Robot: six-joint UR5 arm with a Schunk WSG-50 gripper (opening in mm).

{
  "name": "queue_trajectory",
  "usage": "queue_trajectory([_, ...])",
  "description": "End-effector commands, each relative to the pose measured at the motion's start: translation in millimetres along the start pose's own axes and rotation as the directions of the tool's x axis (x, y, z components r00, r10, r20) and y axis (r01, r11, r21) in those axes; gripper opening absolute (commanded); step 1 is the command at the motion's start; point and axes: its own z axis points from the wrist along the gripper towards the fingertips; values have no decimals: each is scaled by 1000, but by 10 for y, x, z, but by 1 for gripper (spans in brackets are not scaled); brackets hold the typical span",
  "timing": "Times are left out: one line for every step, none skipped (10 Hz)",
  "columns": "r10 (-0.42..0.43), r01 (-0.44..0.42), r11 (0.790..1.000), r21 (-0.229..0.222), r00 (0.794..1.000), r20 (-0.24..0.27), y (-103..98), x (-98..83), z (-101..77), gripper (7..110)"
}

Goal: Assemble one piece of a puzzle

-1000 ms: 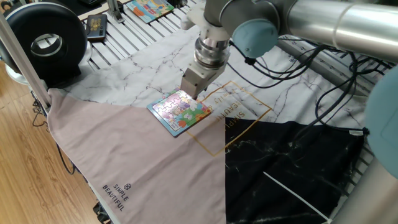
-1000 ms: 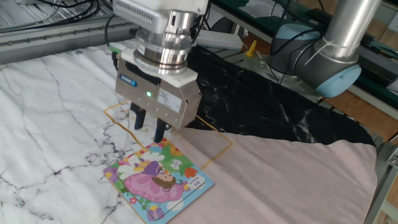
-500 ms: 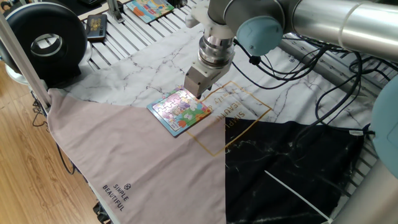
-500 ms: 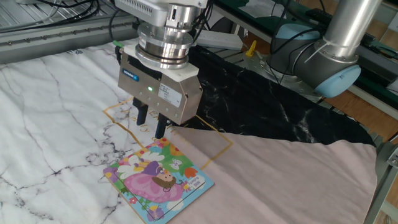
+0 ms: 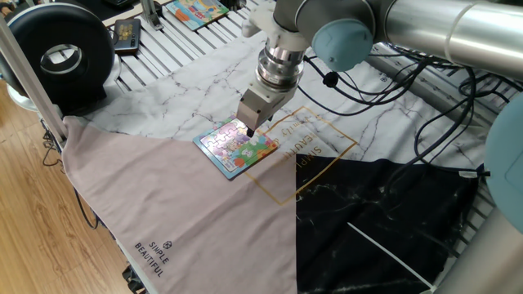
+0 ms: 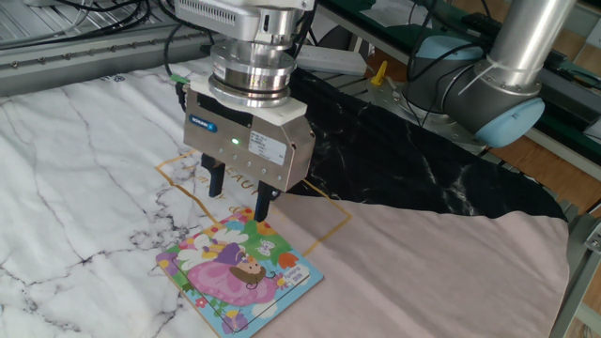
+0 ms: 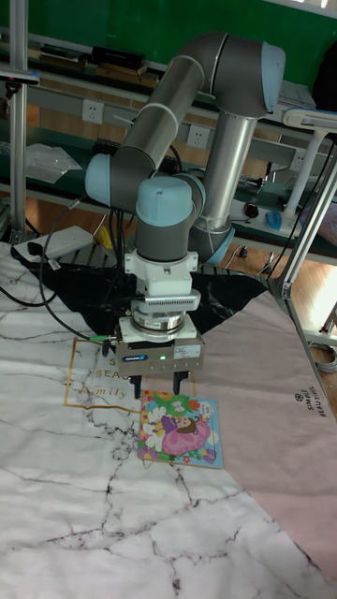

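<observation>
The puzzle (image 5: pixel 237 147) (image 6: pixel 239 272) (image 7: pixel 181 430), a small square board with a blue rim and a pink and green cartoon picture, lies flat where the marble cloth meets the pink cloth. My gripper (image 5: pixel 249 131) (image 6: pixel 238 192) (image 7: pixel 165 384) points straight down over the board's far edge, just above it. Its two dark fingers (image 6: pixel 263 202) stand apart, and only cloth shows between them, so it is open. I cannot make out the piece in any view.
A second colourful board (image 5: pixel 196 11) lies at the far end of the slatted table, beside a dark handset (image 5: pixel 127 34). A black round device (image 5: pixel 57 53) stands at the left. Black cloth (image 5: pixel 384 220) and cables (image 5: pixel 409 90) lie to the right.
The fingers have spread wider apart than in the earlier frames. The gripper has shifted slightly towards the puzzle's far edge.
</observation>
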Motion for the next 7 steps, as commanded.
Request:
queue_trajectory([16, -16, 1000, 8, 1000, -25, -40, 48, 29, 66])
queue_trajectory([23, -23, 1000, 13, 1000, 7, -54, -37, 34, 66])
queue_trajectory([29, -30, 999, 25, 999, 30, -79, -91, 24, 66])
queue_trajectory([51, -53, 997, 57, 998, 28, -157, -73, -5, 66])
queue_trajectory([78, -80, 994, 73, 997, 27, -193, -59, -32, 44])
queue_trajectory([103, -105, 992, 63, 994, 32, -172, -63, -42, 44])
queue_trajectory([110, -112, 992, 59, 993, 33, -159, -65, -45, 44])
